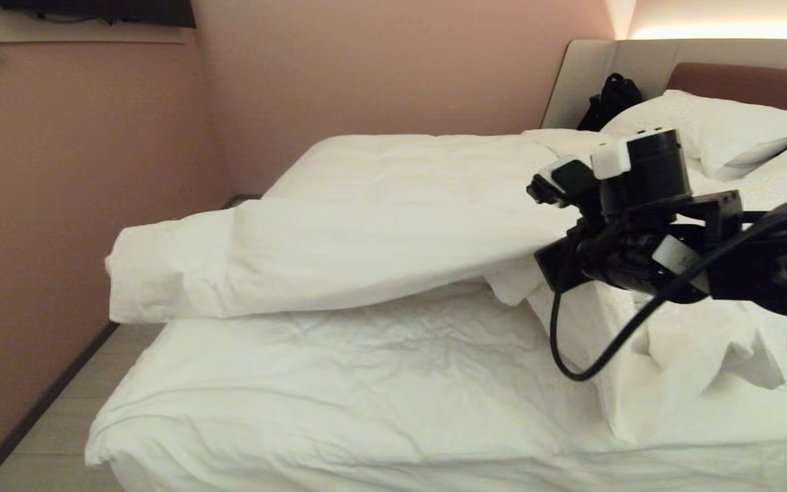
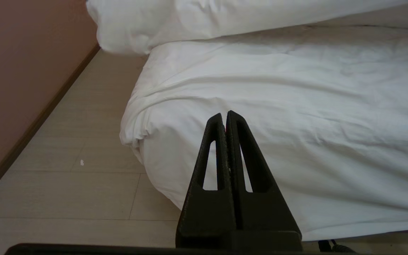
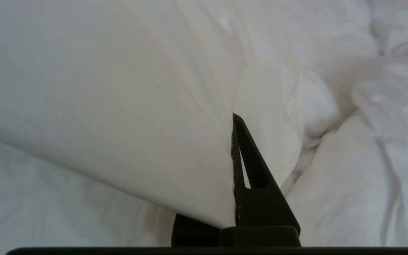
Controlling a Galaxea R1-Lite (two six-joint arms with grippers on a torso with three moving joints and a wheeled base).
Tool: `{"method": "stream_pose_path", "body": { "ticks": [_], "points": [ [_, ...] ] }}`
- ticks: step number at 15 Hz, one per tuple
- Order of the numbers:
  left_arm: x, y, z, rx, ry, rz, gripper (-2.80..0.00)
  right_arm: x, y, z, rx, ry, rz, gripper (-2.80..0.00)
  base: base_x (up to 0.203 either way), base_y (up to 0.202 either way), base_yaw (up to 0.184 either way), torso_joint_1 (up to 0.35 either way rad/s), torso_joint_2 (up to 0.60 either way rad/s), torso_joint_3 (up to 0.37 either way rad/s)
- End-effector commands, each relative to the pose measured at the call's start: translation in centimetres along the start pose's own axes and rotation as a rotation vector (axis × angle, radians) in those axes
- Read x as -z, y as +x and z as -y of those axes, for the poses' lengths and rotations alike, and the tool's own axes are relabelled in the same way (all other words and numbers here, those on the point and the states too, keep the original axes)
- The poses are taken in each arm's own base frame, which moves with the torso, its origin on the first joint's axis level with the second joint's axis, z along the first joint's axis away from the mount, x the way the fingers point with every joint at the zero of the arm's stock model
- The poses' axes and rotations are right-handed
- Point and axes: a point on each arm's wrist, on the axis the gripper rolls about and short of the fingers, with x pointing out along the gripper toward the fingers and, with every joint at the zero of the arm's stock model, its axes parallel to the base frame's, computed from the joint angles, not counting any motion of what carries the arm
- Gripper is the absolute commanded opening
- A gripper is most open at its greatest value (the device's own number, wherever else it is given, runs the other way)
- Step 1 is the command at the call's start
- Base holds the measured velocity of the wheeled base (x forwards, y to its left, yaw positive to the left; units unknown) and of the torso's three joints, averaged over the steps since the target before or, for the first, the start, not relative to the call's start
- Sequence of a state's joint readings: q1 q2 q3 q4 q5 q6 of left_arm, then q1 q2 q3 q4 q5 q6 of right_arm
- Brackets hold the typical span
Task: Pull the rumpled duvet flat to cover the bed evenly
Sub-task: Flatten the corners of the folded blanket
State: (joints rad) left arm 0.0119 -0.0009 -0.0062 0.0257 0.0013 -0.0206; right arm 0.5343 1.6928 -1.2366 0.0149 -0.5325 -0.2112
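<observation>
I see the puffy white duvet (image 1: 339, 239) bunched across the middle of the bed (image 1: 339, 383), one fold overhanging its left side, the sheeted near side uncovered.

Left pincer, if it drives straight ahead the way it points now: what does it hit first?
Probably the white sheeted mattress corner of the bed: the shut, empty left pincer points at it from over the pale wood-look floor. The gap between them is hard to judge.

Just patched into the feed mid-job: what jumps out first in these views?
The right gripper, raised over the bed's right half, is shut on a fold of the duvet, lifting it clear of the sheet. The duvet's far end hangs bunched off the bed's left edge, toward the pink wall. The left gripper sits shut and empty near the foot corner.
</observation>
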Motion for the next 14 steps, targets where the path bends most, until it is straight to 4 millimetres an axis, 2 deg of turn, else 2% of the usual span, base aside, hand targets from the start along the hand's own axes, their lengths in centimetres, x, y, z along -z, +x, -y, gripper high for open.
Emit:
{"method": "stream_pose_path", "body": {
  "ticks": [1,5,8,14],
  "points": [
    [0.0,0.0,0.0,-0.001,-0.001,-0.001,-2.80,1.4,-3.9,0.8,-0.178,0.048,0.019,-2.80,0.000,0.000,0.000,0.000,0.00,0.000],
    [0.0,0.0,0.0,-0.001,-0.001,-0.001,-2.80,3.5,-6.7,-0.6,-0.346,0.061,0.019,-2.80,0.000,0.000,0.000,0.000,0.00,0.000],
    [0.0,0.0,0.0,-0.001,-0.001,0.000,-2.80,4.5,-6.8,-1.4,-0.385,0.066,-0.014,-2.80,0.000,0.000,0.000,0.000,0.00,0.000],
    [0.0,0.0,0.0,-0.001,-0.001,-0.001,-2.80,8.3,-7.1,-2.7,-0.546,0.038,-0.123,-2.80,0.000,0.000,0.000,0.000,0.00,0.000]
  ]
}}
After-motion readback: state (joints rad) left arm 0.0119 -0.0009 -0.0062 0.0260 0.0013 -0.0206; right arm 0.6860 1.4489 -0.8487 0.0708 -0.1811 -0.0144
